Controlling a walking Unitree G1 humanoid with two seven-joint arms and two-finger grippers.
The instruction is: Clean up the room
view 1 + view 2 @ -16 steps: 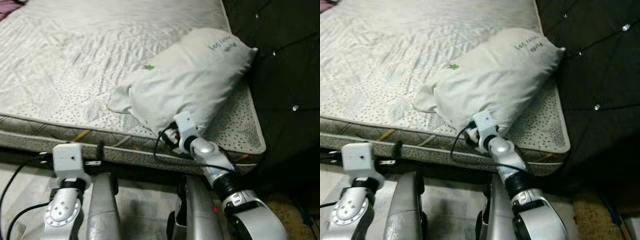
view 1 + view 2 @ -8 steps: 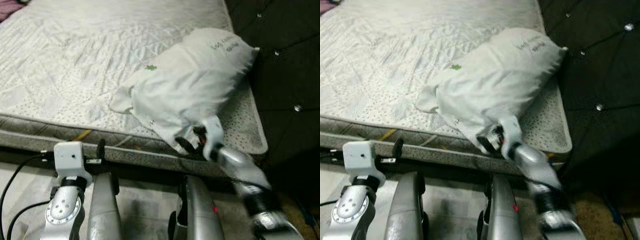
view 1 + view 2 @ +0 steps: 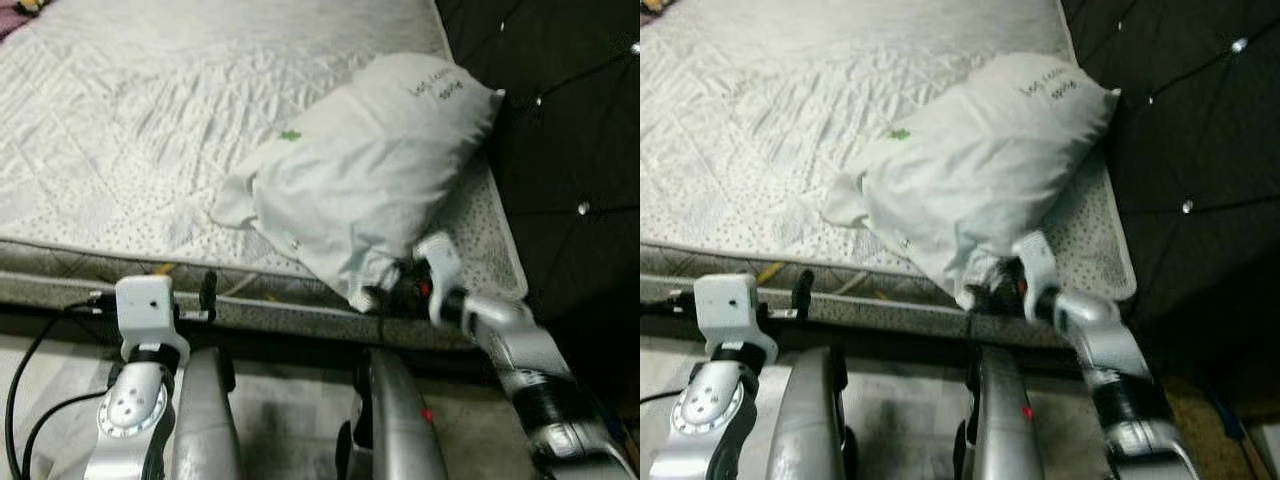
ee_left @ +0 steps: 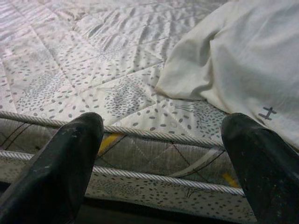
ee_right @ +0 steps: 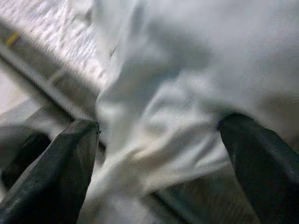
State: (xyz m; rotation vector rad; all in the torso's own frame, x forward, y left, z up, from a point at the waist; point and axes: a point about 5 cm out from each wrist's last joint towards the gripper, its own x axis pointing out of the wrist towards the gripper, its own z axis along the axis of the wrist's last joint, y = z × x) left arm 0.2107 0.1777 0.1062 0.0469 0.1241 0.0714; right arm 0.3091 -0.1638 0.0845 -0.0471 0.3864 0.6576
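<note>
- Pillow point(image 3: 370, 180): white, lying on the mattress point(image 3: 120, 130) at its corner by the dark tufted headboard point(image 3: 570, 120). Its long axis runs diagonally, from the printed end near the headboard down to a loose, crumpled end that overhangs the mattress edge facing us.
- Right gripper point(image 5: 154, 154): we find it at that overhanging end, fingers spread wide on either side of the bunched cloth and closed on nothing. The pillow lies directly ahead of it, up and across the bed.
- Left gripper point(image 4: 159, 140): fingers wide apart, holding nothing, level with the mattress edge, well to the left of the pillow's flap.
- Nearer arm: the right, by a clear margin, in our judgement.
- Edges: the pillow's lower end hangs past the mattress piping point(image 4: 140, 130); the headboard stands close on the right.
- Open room: we count a broad bare stretch of quilted mattress to the pillow's left and beyond, where we judge it could be shifted freely.
</note>
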